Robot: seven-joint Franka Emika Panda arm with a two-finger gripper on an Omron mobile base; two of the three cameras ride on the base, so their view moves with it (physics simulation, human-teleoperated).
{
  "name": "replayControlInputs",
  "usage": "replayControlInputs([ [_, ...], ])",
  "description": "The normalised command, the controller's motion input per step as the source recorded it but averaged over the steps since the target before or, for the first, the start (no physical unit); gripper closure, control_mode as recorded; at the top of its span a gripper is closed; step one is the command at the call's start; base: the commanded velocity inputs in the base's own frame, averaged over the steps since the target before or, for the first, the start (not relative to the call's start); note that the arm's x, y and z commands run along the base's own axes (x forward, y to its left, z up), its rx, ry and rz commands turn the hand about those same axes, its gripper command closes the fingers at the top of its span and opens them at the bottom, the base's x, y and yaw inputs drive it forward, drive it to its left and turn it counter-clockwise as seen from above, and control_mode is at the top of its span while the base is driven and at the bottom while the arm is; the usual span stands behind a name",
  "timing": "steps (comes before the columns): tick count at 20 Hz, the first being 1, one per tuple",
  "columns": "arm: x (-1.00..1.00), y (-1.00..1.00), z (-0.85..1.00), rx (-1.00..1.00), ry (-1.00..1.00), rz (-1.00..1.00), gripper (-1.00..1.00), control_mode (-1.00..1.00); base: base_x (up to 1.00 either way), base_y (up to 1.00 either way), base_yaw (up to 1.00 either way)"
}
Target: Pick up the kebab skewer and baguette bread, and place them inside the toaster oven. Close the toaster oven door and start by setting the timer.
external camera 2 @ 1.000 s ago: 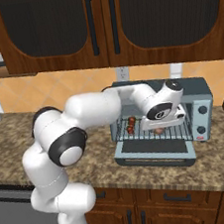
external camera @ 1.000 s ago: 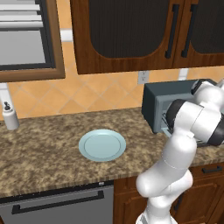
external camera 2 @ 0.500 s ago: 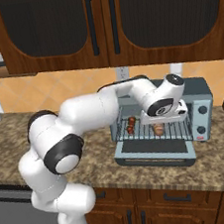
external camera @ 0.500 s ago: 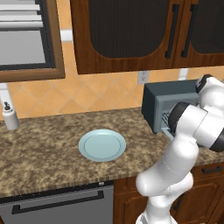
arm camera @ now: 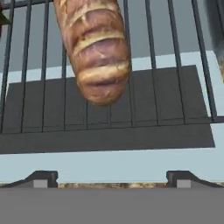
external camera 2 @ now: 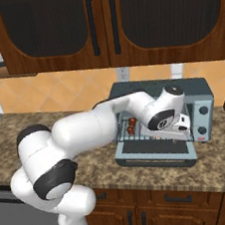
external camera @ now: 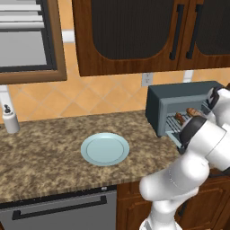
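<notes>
A robot arm's hand (arm camera: 112, 177) hovers with its jaws spread wide and empty just outside the toaster oven (external camera 2: 162, 123), its two dark finger tips low in the hand view. The baguette bread (arm camera: 92, 48) lies free on the wire rack (arm camera: 175, 65) directly ahead of the hand, its long axis running away into the oven, rounded end nearest. The kebab skewer (external camera 2: 132, 125) rests on the same rack toward the oven's left side, beside the loaf. The toaster oven door (external camera 2: 155, 155) hangs open and flat over the worktop (external camera: 49, 152), below and in front of the hand; closing it looks to be the next step, then the timer. A pale plate (external camera: 104, 148) sits well apart. No readable labels or writing
</notes>
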Motion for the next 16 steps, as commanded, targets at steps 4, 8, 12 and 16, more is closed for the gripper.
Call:
replayControlInputs([
  [4,-0.07,0.31,-0.41,0.0,0.12,-0.21,-1.0,-1.0,0.0,0.0,0.0],
  [8,-0.06,0.07,-0.34,-0.01,0.06,-0.09,-1.0,-1.0,0.0,0.0,0.0],
  [12,-0.07,0.0,-0.29,-0.01,0.0,-0.05,-1.0,-1.0,0.0,0.0,0.0],
  [16,0.19,0.02,-0.21,-0.04,0.0,-0.02,-1.0,-1.0,0.0,0.0,0.0],
])
